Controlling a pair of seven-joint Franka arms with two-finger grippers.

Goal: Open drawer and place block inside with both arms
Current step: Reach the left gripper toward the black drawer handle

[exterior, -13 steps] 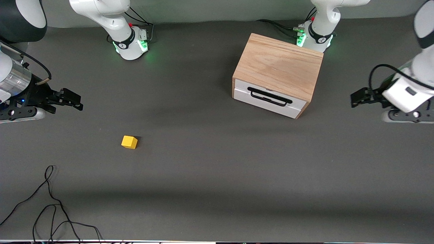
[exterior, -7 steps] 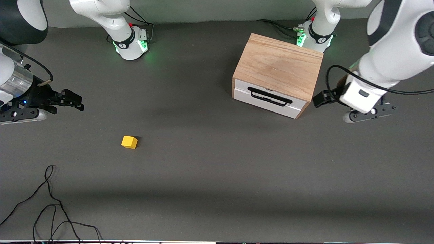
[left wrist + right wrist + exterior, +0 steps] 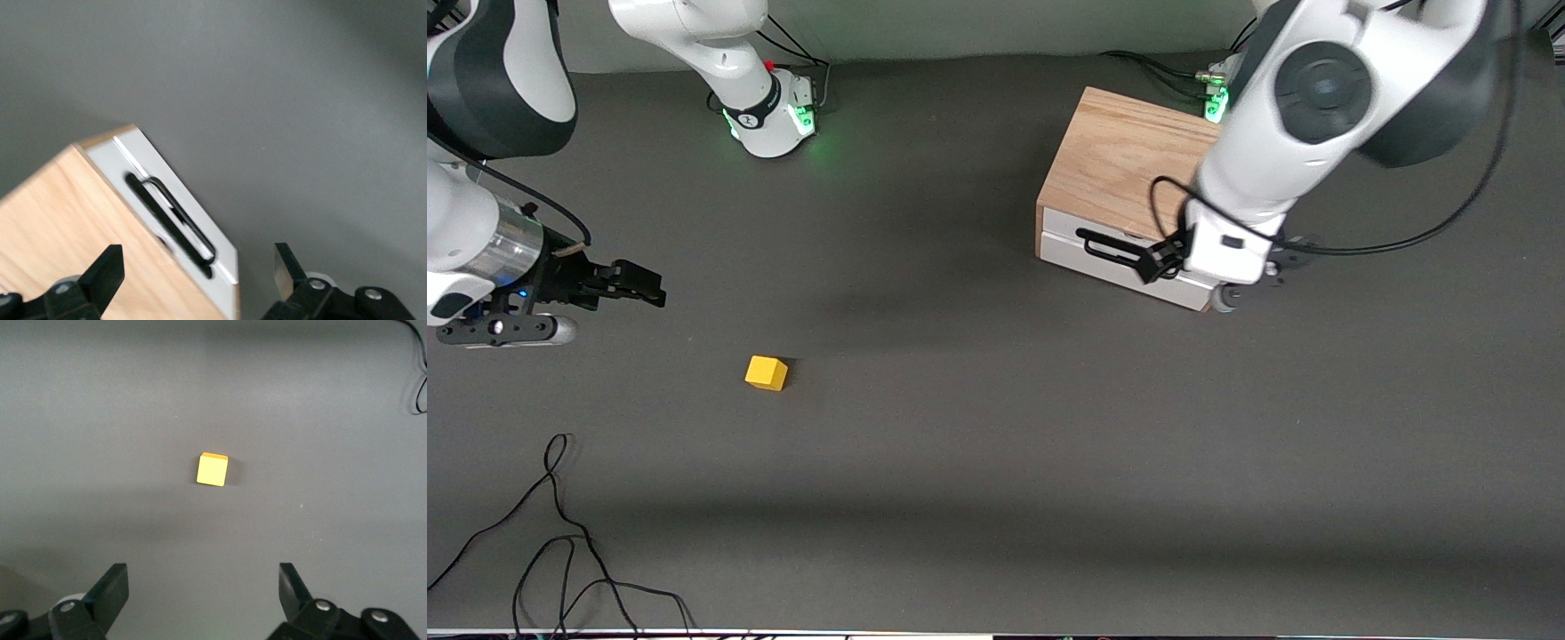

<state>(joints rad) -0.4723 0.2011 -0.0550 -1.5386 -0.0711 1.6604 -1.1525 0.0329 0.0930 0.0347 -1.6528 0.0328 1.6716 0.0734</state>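
Over the drawer's handle [image 3: 1134,256], my left fingers [image 3: 1160,260] are hanging open, empty, approaching; next, closing on it. At nine o'clock over the desk [image 3: 996,462], my right fingers [image 3: 640,286] are waiting open, empty, near the block [image 3: 767,372].

A robotics lab: four bench-mounted arms [image 3: 720,53] on grey matting [image 3: 996,462].

Bare mat lay all around the block [image 3: 767,372], so my right gripper [image 3: 203,587] had free passage to it; my left gripper [image 3: 197,270] hung over the drawer [image 3: 1112,260] front; a loose cable [image 3: 551,533] sprawled nearer the front camera.
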